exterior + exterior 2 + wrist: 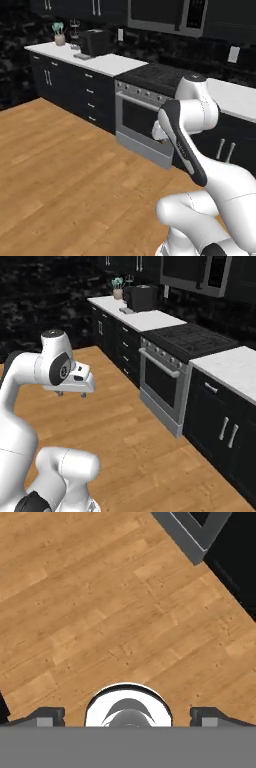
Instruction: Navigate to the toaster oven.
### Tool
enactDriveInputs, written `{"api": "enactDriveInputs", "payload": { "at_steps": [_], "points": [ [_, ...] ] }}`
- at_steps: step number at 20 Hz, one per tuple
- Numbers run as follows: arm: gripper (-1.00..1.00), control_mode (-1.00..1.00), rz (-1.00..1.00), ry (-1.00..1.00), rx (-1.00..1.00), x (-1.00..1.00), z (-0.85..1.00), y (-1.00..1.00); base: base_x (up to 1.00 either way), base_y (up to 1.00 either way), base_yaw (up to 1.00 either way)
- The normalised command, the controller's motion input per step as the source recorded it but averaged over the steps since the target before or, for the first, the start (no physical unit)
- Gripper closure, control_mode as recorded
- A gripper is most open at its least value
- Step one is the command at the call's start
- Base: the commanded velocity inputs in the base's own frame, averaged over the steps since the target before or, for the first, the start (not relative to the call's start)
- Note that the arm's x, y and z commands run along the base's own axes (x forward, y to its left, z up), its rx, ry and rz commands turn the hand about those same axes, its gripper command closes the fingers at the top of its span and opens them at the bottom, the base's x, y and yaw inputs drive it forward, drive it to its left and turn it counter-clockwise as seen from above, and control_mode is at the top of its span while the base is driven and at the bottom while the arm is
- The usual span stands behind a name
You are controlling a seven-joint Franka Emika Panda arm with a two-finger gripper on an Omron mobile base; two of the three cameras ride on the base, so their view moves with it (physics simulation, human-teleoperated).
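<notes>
Gripper (127,714) released, fingers spread wide, pointing down at the wood floor (100,612). Stove (172,363) sits ahead of it. Can't spot the toaster oven; a dark appliance (95,42) stands on the far surface (107,62).

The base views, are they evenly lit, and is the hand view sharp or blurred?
Left base view: wooden floor and white counter bright; the backsplash and cabinets behind them nearly black, details lost. Right base view: the same contrast; the stove top is readable, the dark box appliance on the counter shows little detail. Hand view: floor planks slightly soft, no glare; the tool fingertips are dim.
</notes>
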Motion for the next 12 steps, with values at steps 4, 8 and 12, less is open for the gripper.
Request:
{"api": "enactDriveInputs", "payload": {
  "at_steps": [4,8,12],
  "points": [
    [-1.00,1.00,0.00,0.00,0.00,0.00,0.00,0.00,0.48,-0.15,-0.61],
    [-1.00,1.00,0.00,0.00,0.00,0.00,0.00,0.00,0.47,-0.19,-0.61],
    [-1.00,1.00,0.00,0.00,0.00,0.00,0.00,0.00,0.49,-0.18,-0.60]
  ]
}}
